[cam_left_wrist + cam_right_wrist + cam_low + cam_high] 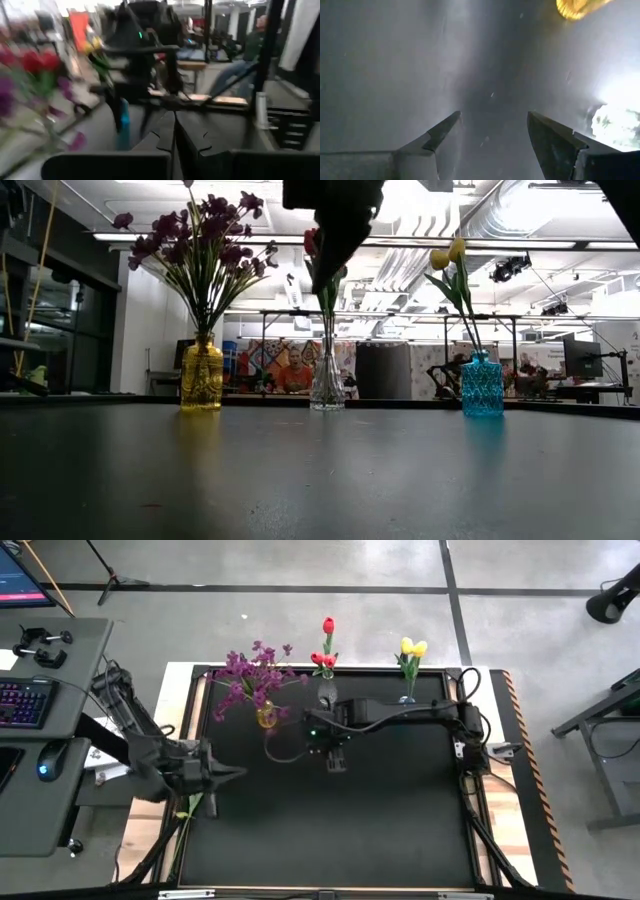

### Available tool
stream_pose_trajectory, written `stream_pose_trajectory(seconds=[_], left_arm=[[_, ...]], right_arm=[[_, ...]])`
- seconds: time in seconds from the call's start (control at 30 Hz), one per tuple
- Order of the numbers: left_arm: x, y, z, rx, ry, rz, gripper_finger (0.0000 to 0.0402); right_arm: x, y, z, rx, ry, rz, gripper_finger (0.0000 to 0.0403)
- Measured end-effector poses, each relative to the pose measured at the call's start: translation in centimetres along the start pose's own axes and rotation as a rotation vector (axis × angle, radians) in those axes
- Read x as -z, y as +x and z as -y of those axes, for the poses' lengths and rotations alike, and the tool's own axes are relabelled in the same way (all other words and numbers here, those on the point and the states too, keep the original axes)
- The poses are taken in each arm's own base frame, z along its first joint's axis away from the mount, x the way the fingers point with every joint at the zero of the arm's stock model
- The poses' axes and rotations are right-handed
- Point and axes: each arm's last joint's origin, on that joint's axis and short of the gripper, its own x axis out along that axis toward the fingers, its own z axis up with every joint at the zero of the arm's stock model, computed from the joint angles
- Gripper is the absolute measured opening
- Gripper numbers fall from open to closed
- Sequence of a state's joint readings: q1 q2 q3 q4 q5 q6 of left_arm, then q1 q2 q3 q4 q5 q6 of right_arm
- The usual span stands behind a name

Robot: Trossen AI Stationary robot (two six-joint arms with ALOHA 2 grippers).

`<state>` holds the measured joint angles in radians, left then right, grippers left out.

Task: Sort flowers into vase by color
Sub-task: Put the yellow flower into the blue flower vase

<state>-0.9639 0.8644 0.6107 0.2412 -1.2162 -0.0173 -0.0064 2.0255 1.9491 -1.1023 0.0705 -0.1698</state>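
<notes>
Three vases stand along the mat's far edge. A yellow vase (265, 717) (202, 375) holds bushy purple flowers (250, 675) (200, 240). In a clear vase (327, 692) (327, 380) are red tulips (325, 658). The blue vase (407, 697) (482, 385) holds yellow tulips (413, 647) (447, 255). My right gripper (335, 764) (492, 117) hangs open over bare mat in front of the clear vase, pointing steeply down, with nothing between its fingers. My left gripper (238, 772) (175, 135) is shut and holds nothing; it is at the mat's left side, level, pointing toward the right.
A green stem (188, 806) lies at the mat's left edge below the left arm. The black mat (330, 830) spreads bare toward the near edge. A desk with a keyboard (25, 700) and mouse stands left of the table. A person (295, 370) sits in the room behind.
</notes>
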Motion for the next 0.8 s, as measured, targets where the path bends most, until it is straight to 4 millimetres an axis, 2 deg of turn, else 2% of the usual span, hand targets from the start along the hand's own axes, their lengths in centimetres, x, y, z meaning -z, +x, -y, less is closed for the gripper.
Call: stream_pose_trajectory(seconds=[0.1,0.2,0.33,0.43,0.6,0.7,0.8], left_arm=[[0.1,1.4,1.0,0.085,-0.109,-0.074,0.0],[0.9,3.7,2.4,0.186,-0.137,-0.165,0.0],[3.5,6.7,3.5,0.287,-0.128,-0.36,0.0],[5.9,8.1,3.5,0.318,-0.159,-0.579,0.0],[7.7,8.2,2.7,0.276,-0.26,-0.819,0.0],[8.4,7.2,2.3,0.206,-0.338,-0.964,0.0],[9.0,5.4,2.0,0.109,-0.386,-1.123,0.0]], right_arm=[[0.3,-0.1,-0.6,0.0,0.003,-0.041,0.0213],[0.6,-0.3,-1.1,0.006,0.001,-0.077,0.0213],[1.6,-0.5,-1.8,-0.006,0.01,-0.191,0.0213],[2.4,-0.7,-2.3,-0.013,0.032,-0.277,0.0213],[2.8,-1.0,-3.8,-0.022,0.011,-0.329,0.0213],[3.3,-0.9,-4.8,-0.012,-0.009,-0.334,0.0213],[5.3,-0.4,-5.8,0.022,-0.015,-0.329,0.0213]])
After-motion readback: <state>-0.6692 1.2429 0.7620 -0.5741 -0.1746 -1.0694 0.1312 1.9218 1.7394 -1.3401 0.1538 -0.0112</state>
